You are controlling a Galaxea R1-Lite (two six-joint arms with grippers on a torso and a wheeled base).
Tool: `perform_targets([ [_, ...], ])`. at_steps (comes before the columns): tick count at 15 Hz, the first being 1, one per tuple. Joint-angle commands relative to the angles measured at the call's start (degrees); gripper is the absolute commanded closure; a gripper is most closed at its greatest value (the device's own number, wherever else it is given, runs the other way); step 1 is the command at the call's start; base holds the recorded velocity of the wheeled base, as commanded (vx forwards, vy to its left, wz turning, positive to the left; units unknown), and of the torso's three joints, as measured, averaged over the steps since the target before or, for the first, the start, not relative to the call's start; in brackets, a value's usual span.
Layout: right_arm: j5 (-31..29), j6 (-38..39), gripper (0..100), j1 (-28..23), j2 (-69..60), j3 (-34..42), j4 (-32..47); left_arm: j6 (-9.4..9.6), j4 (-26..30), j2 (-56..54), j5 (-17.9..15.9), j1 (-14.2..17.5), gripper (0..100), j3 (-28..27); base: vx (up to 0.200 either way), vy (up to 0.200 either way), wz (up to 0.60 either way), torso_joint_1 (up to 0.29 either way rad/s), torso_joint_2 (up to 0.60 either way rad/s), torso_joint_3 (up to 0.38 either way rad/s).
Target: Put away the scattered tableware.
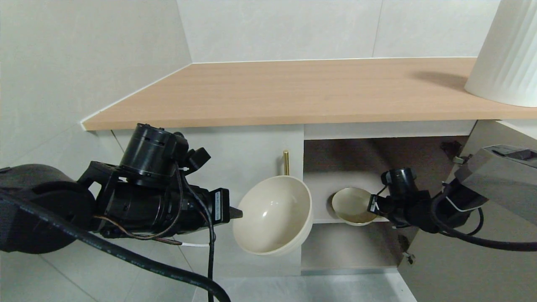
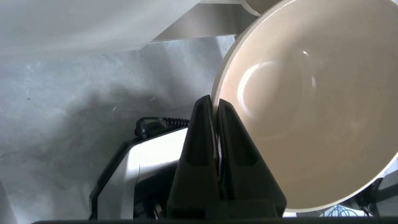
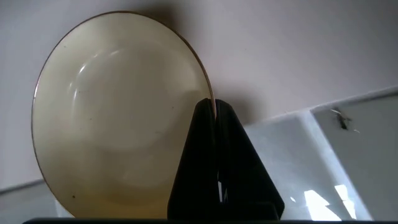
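The large bowl [image 1: 272,216] hangs tilted before the closed cupboard door [image 1: 251,155], its rim clamped in the left pincer [image 1: 237,214]. The small bowl [image 1: 352,205] is at the shelf [image 1: 319,201] inside the open cupboard under the worktop [image 1: 293,92], its rim pinched by the right pincer [image 1: 373,206]. Stowing looks under way. The next move is probably to release the small bowl, then bring the large one in.

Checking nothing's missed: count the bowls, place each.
2. Large bowl: in the left gripper, before the closed door. Small bowl: in the right gripper, at the cabinet shelf. Others may be hidden.
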Motion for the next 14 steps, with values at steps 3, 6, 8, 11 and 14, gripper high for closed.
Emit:
perform_targets([
  [3, -0.2, 0.3, 100, -0.9, 3.3, -4.9, 2.0, -0.03, 0.0, 0.0, 0.0, -0.1, 100, 0.0, 0.0, 0.0, 0.0, 0.0, 0.0, 0.0],
  [6, -1.4, 0.4, 100, -1.1, 5.6, -8.4, 2.6, -0.03, 0.0, 0.1, 0.0, 0.0, 100, 0.0, 0.0, 0.0, 0.0, 0.0, 0.0, 0.0],
  [8, -1.7, 0.3, 100, -1.1, 6.3, -10.2, 2.7, 0.32, 0.0, 0.4, 0.0, -0.2, 100, 0.1, 0.0, 0.0, 0.0, 0.0, 0.0, 0.0],
  [11, -3.0, 0.4, 100, -1.1, 7.6, -13.6, 5.2, 1.91, 0.0, 0.5, 0.1, -0.3, 100, 0.8, 0.0, 0.0, 0.0, 0.0, 0.0, 0.0],
  [14, -3.7, 0.4, 100, -1.1, 8.4, -14.8, 5.3, 1.91, -0.1, 0.6, 0.1, -0.3, 100, 0.8, 0.0, 0.0, 0.0, 0.0, 0.0, 0.0],
])
